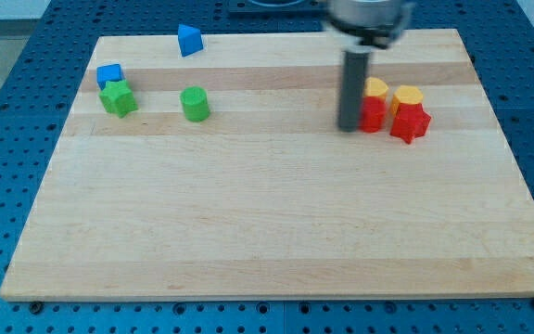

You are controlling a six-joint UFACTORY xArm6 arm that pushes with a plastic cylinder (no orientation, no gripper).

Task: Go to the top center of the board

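Observation:
My tip (349, 127) rests on the wooden board (267, 223) right of centre, in its upper half. It stands just left of a red block (372, 114), touching or nearly touching it. A red star-like block (410, 122) lies to the right of that one. Two yellow blocks (376, 88) (407, 96) sit just behind the red ones. The rod (352, 88) rises to a blurred dark mount at the view's top.
A green cylinder (194, 103) stands left of centre. A green star-like block (118, 97) and a blue block (109, 73) lie near the left edge. A blue wedge-like block (189, 40) sits near the top edge, left of centre.

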